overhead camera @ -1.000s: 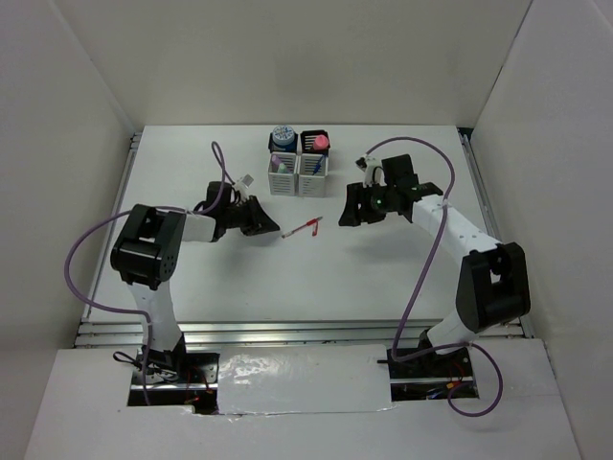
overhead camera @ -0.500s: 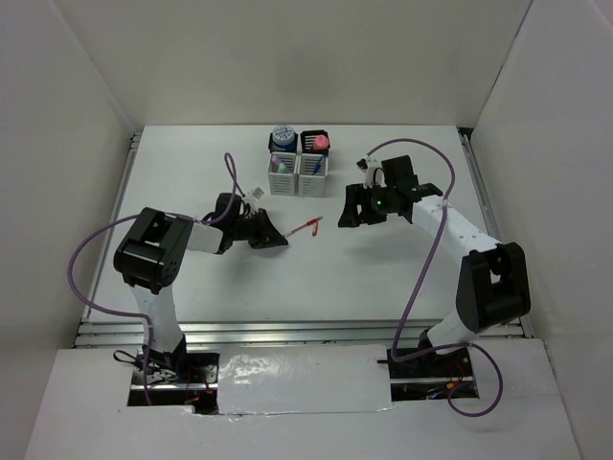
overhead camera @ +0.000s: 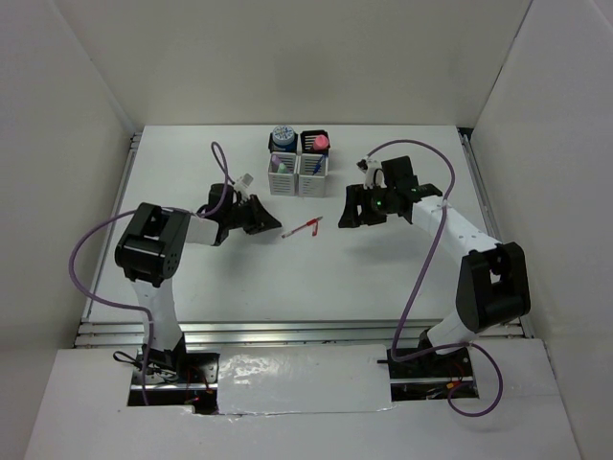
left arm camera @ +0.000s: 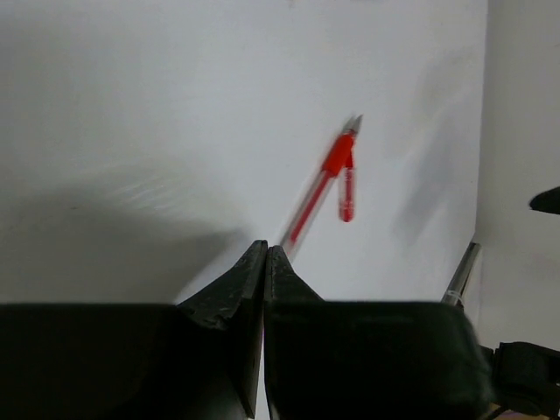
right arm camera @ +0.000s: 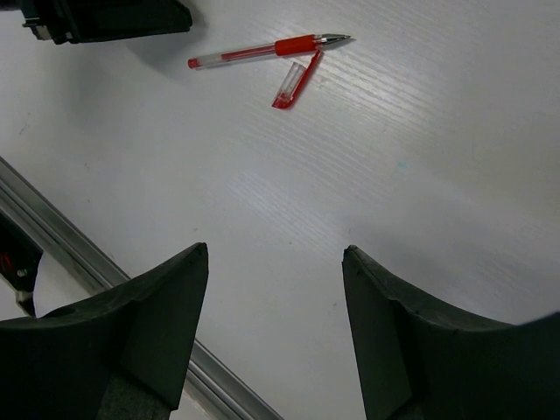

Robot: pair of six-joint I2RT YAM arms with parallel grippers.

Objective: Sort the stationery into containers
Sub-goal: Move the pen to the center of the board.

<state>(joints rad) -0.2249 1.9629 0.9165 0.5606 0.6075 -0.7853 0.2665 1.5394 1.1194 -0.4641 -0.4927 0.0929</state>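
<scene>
red pen [right arm camera: 254, 52] lies beside its loose cap [right arm camera: 294, 81].

Closed end effector [left arm camera: 265, 251] beside red pen [left arm camera: 320, 184]

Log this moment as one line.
red pen: flat on table, uncapped, cap beside it | left fingers: shut, empty, near pen's tail | right fingers: open, empty, over table

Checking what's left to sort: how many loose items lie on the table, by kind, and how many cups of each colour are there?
Red pen: 1
Red cap, lying off the pen: 1
White cups: 2
Dark cups: 2
Total: 6
</scene>
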